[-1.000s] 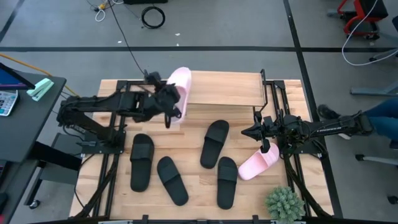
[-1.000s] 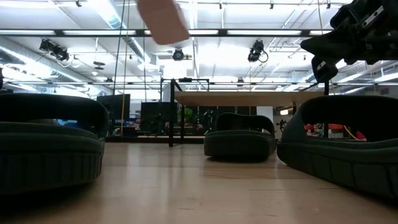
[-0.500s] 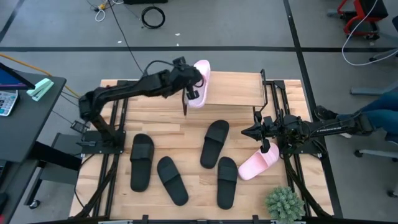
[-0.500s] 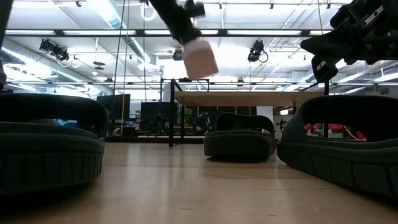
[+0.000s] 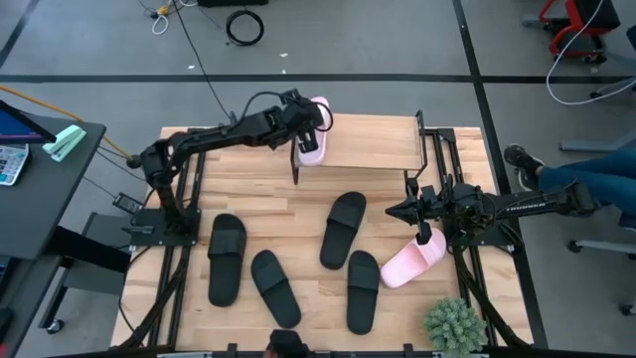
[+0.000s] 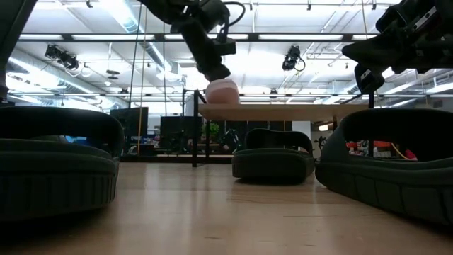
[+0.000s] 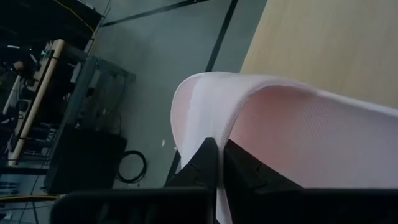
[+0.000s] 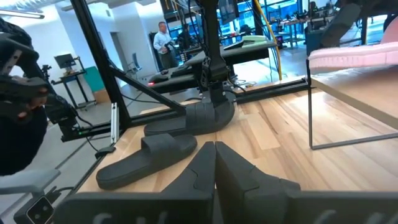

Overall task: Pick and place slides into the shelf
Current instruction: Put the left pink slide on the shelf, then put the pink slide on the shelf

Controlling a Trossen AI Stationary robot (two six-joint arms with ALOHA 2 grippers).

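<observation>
My left tool (image 5: pixel 303 127) is stretched out over the far left end of the shelf (image 5: pixel 373 144), and its fingers (image 7: pixel 208 158) are pinched tight on the strap of a light pink slide (image 5: pixel 314 134). In the left wrist view the pink strap arches right over my closed fingers, with the pale shelf board behind it. From the low view, that pink slide (image 6: pixel 222 92) sits right at the top board of the shelf (image 6: pixel 283 111), under my tool (image 6: pixel 212 67); I cannot tell for sure whether its sole is fully resting on the board or just touching it.

My right tool (image 5: pixel 409 210) waits well apart from the left one, over the right side of the worktop (image 5: pixel 308 229), near the shelf's right-hand frame. Its fingers (image 8: pixel 214 168) are closed together with nothing between them. Just beside it, on the near side, lies the second pink slide (image 5: pixel 412 262).

Four black slides lie on the worktop on the near side of both tools: two side by side below my left arm (image 5: pixel 227 257) (image 5: pixel 274 286), one angled in the middle (image 5: pixel 344 229) close to the shelf front, and one (image 5: pixel 362 289) touching or nearly touching the second pink slide. A small green plant (image 5: pixel 454 326) stands at the near right corner of the worktop, on the near side of my right tool.
</observation>
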